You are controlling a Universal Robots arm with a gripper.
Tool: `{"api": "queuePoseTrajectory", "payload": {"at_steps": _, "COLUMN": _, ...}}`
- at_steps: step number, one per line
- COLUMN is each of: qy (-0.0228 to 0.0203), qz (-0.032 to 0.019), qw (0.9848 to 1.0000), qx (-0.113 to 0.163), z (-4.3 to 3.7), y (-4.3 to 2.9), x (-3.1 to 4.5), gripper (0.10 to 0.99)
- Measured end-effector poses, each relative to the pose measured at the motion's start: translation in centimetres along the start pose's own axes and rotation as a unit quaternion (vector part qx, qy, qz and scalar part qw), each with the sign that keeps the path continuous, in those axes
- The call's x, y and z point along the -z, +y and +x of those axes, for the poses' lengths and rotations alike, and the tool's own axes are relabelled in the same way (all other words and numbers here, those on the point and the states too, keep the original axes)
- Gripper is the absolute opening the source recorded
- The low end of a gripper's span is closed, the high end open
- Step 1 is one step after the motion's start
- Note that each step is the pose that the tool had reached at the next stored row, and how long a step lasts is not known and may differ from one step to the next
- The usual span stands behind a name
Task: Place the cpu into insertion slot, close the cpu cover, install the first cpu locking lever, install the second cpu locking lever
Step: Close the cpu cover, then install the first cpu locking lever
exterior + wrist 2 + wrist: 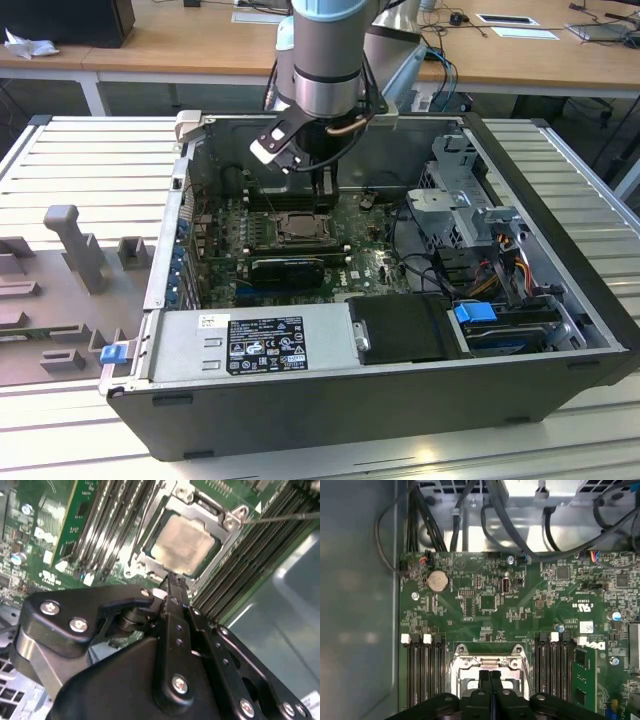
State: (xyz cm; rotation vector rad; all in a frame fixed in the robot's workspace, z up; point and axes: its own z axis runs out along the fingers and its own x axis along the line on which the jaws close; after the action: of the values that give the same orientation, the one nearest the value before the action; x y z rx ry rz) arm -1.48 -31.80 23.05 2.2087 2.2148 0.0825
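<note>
Worktop [90,150] of grey metal slats is occupied across its middle by an open computer case [400,400] laid on its side. A grey robot arm [325,60] is angled down into the case from above. The green motherboard [485,605] is fixed to the case floor. The black gripper [172,581] is held low over the board, with the fingers pressed together and nothing seen between them. Two banks of black memory slots [425,675] are set on the board, and the insertion slot [489,661] is found between them with its silver rim showing. The cpu cover [226,524] is laid flat over the slot, just beside the fingertips. The cpu [184,540] is seated inside the cover's cut-out, pale top upward. A thin metal lever [285,516] is seen crossing the memory slots from one corner of the slot.
</note>
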Motion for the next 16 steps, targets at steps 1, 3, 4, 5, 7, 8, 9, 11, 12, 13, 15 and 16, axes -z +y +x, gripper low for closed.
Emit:
{"api": "queuePoseTrajectory", "payload": {"at_steps": 1, "qy": 0.0002, "qz": 0.0003, "qw": 1.0000, "qx": 0.005, "z": -0.01, "y": -0.26, "x": -0.10, "gripper": 0.106}}
{"api": "queuePoseTrajectory", "payload": {"at_steps": 3, "qy": 0.0004, "qz": 0.0004, "qw": 1.0000, "qx": 0.008, "z": 0.00, "y": -1.40, "x": -0.06, "gripper": 0.106}}
{"api": "queuePoseTrajectory", "payload": {"at_steps": 4, "qy": 0.0004, "qz": 0.0004, "qw": 1.0000, "qx": 0.008, "z": 0.00, "y": -1.56, "x": -0.05, "gripper": 0.106}}
{"api": "queuePoseTrajectory", "payload": {"at_steps": 5, "qy": 0.0004, "qz": 0.0004, "qw": 1.0000, "qx": 0.008, "z": 0.00, "y": -1.70, "x": -0.05, "gripper": 0.106}}
{"api": "queuePoseTrajectory", "payload": {"at_steps": 7, "qy": 0.0004, "qz": 0.0004, "qw": 1.0000, "qx": 0.008, "z": 0.01, "y": -1.97, "x": -0.04, "gripper": 0.106}}
{"api": "queuePoseTrajectory", "payload": {"at_steps": 8, "qy": 0.0004, "qz": 0.0004, "qw": 1.0000, "qx": 0.008, "z": 0.01, "y": -2.03, "x": -0.03, "gripper": 0.106}}
{"api": "queuePoseTrajectory", "payload": {"at_steps": 9, "qy": 0.0004, "qz": 0.0004, "qw": 1.0000, "qx": 0.008, "z": 0.00, "y": -2.08, "x": -0.03, "gripper": 0.106}}
{"api": "queuePoseTrajectory", "payload": {"at_steps": 11, "qy": 0.0004, "qz": 0.0004, "qw": 1.0000, "qx": 0.008, "z": 0.00, "y": -2.22, "x": -0.02, "gripper": 0.106}}
{"api": "queuePoseTrajectory", "payload": {"at_steps": 12, "qy": 0.0004, "qz": 0.0004, "qw": 1.0000, "qx": 0.008, "z": 0.00, "y": -2.23, "x": -0.02, "gripper": 0.106}}
{"api": "queuePoseTrajectory", "payload": {"at_steps": 13, "qy": 0.0003, "qz": 0.0005, "qw": 1.0000, "qx": 0.008, "z": 0.00, "y": -2.24, "x": 0.05, "gripper": 0.106}}
{"api": "queuePoseTrajectory", "payload": {"at_steps": 15, "qy": 0.0004, "qz": 0.0004, "qw": 1.0000, "qx": 0.008, "z": 0.01, "y": -2.23, "x": 0.18, "gripper": 0.106}}
{"api": "queuePoseTrajectory", "payload": {"at_steps": 16, "qy": 0.0003, "qz": 0.0004, "qw": 1.0000, "qx": 0.008, "z": 0.01, "y": -2.23, "x": 0.27, "gripper": 0.106}}
